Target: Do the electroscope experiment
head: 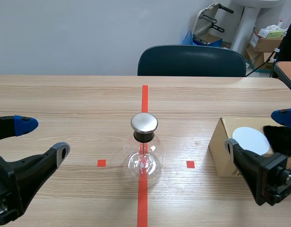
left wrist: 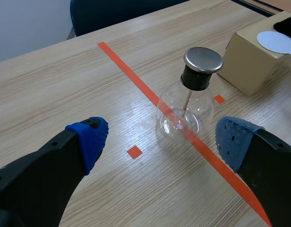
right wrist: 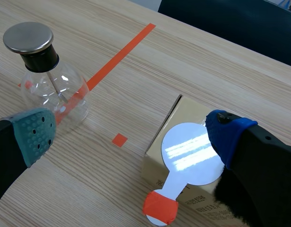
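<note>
Across the wooden table point(head: 65, 104), one orange-red tape line runs away from the robot down the middle. A dark chair point(head: 192, 60) stands behind the far edge.

Left gripper point(head: 44, 137): raised at the left side of the table, fingers spread wide, nothing held. The blue pads point(left wrist: 93, 135) stand well apart. The glass flask lies ahead of them and is not touched.

Right gripper point(right wrist: 130, 133): at the right side of the table by the cardboard box, fingers likewise spread wide, nothing gripped. One pad is on the flask's side of the box and the other is over the box's far part. Contact with the box cannot be determined.

Cardboard box point(head: 220, 151): on the table, right of the tape line and well apart from the flask.

Electroscope point(head: 144, 153): a round clear glass flask, upright on the tape line between two small tape squares. A black collar and a flat metal cap point(head: 144, 122) close its neck, and a thin rod hangs inside the glass.

White disc point(right wrist: 190, 153): lying flat on top of the box. Its short handle point(right wrist: 160, 206) is wrapped in orange-red tape and overhangs the box edge.

Black furry piece point(head: 280, 139): on the box just beside the disc, partly hidden by the right gripper's finger.
</note>
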`<act>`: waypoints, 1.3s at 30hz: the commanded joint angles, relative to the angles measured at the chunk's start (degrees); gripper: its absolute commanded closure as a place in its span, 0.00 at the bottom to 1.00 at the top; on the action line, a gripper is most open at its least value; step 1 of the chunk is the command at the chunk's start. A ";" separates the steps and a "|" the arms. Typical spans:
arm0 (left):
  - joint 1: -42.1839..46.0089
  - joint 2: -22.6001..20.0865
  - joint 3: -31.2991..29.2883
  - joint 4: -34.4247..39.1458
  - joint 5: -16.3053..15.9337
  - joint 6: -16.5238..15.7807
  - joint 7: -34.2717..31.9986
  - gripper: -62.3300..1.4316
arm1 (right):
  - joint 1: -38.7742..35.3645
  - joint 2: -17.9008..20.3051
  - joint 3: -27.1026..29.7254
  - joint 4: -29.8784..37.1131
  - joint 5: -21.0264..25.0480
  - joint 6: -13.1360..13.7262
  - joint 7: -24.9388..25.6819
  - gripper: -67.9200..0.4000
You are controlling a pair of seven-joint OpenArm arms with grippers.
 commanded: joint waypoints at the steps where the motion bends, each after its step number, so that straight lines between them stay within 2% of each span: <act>1: 0.11 0.59 -0.15 0.72 -0.39 0.11 0.92 0.21 | 0.66 0.39 0.17 1.03 -0.20 0.22 1.25 0.00; 17: 0.11 0.59 -0.15 0.72 -0.37 0.11 0.94 0.21 | 0.66 0.39 0.17 1.03 -0.24 0.22 1.33 0.00; 20: 0.11 0.59 -0.15 0.72 -0.37 0.11 0.96 0.21 | 0.63 0.42 0.17 1.03 -4.15 0.26 1.88 0.00; 24: 0.13 0.57 -0.15 0.72 -0.37 0.11 1.05 0.21 | -1.51 0.42 0.17 1.70 -15.06 1.75 7.54 0.00; 29: 0.13 0.09 -0.13 0.70 -0.39 -0.26 2.01 0.20 | -8.87 0.37 0.15 4.46 -38.10 0.87 15.08 0.00; 32: 0.09 -0.87 0.33 0.70 -0.39 -0.50 1.73 0.20 | -13.62 -0.79 -0.13 4.63 -52.72 -4.17 17.77 0.00; 35: -0.02 -3.58 2.47 0.70 -0.35 -0.50 1.03 0.20 | -16.83 -3.41 -0.24 3.93 -65.51 -10.64 17.46 0.00; 37: 0.00 -6.23 4.26 0.70 -0.26 -0.50 0.96 0.18 | -17.66 -5.64 -0.22 2.56 -73.05 -15.54 16.55 0.00; 39: 0.17 -9.31 6.05 0.70 0.09 -0.52 0.94 0.17 | -17.40 -7.74 -0.22 -0.15 -78.62 -20.37 15.58 0.00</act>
